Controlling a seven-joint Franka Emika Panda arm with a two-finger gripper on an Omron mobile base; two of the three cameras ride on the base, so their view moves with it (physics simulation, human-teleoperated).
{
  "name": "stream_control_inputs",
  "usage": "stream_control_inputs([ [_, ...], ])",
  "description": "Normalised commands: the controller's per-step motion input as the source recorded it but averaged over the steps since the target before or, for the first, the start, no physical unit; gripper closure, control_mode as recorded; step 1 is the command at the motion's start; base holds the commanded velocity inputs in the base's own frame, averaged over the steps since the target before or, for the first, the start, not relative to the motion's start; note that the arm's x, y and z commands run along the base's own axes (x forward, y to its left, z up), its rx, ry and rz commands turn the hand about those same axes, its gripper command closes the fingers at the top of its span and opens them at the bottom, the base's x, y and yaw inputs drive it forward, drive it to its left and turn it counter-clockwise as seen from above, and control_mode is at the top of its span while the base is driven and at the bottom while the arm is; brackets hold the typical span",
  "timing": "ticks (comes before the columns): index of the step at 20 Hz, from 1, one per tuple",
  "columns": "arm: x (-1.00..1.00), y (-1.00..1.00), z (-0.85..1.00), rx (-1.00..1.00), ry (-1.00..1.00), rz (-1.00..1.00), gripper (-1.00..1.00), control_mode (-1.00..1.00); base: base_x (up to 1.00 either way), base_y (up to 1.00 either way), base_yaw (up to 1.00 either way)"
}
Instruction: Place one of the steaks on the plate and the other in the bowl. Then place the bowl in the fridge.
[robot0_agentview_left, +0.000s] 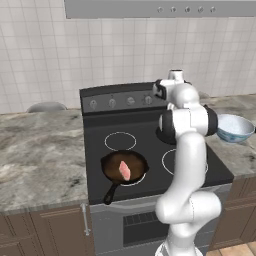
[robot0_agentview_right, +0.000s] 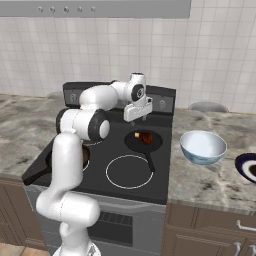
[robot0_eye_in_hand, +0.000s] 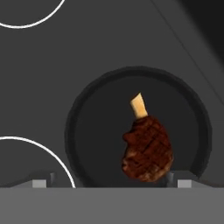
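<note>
Over the stove's back right burner hangs my gripper (robot0_agentview_right: 141, 119), open and holding nothing, just above a small black skillet (robot0_agentview_right: 144, 141). In that skillet lies the dark reddish-brown steak (robot0_eye_in_hand: 147, 149) with a pale bone end; it also shows in the right base view (robot0_agentview_right: 146, 137). My fingertips (robot0_eye_in_hand: 180, 181) stand wide apart, and the steak sits near the right one. The pale pink steak (robot0_agentview_left: 124, 170) lies in the front left skillet (robot0_agentview_left: 124, 169). On the counter right of the stove stands the bowl (robot0_agentview_right: 202, 147), empty, with the dark plate (robot0_agentview_right: 248, 167) at the frame edge beyond it. The fridge is out of view.
The black stovetop (robot0_agentview_right: 130, 172) has white burner rings and a knob panel (robot0_agentview_left: 120, 101) at the back. Stone counter (robot0_agentview_left: 40, 155) runs on both sides. A grey rounded object (robot0_agentview_right: 207, 106) sits at the back wall. The range hood (robot0_agentview_left: 160, 9) hangs overhead.
</note>
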Motion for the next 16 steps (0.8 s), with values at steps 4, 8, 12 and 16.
stream_control_inputs([
  [4,0.35,-0.01,-0.4,0.0,0.03,0.0,-1.0,-1.0,0.0,0.0,0.0],
  [8,0.29,-0.08,-0.35,0.0,0.08,0.0,-1.0,-1.0,0.0,0.0,0.0],
  [12,0.24,-0.17,-0.31,0.0,0.05,0.0,-1.0,-1.0,0.0,0.0,0.0],
  [16,0.01,-0.01,-0.16,0.0,0.02,0.0,-1.0,-1.0,0.0,0.0,0.0],
])
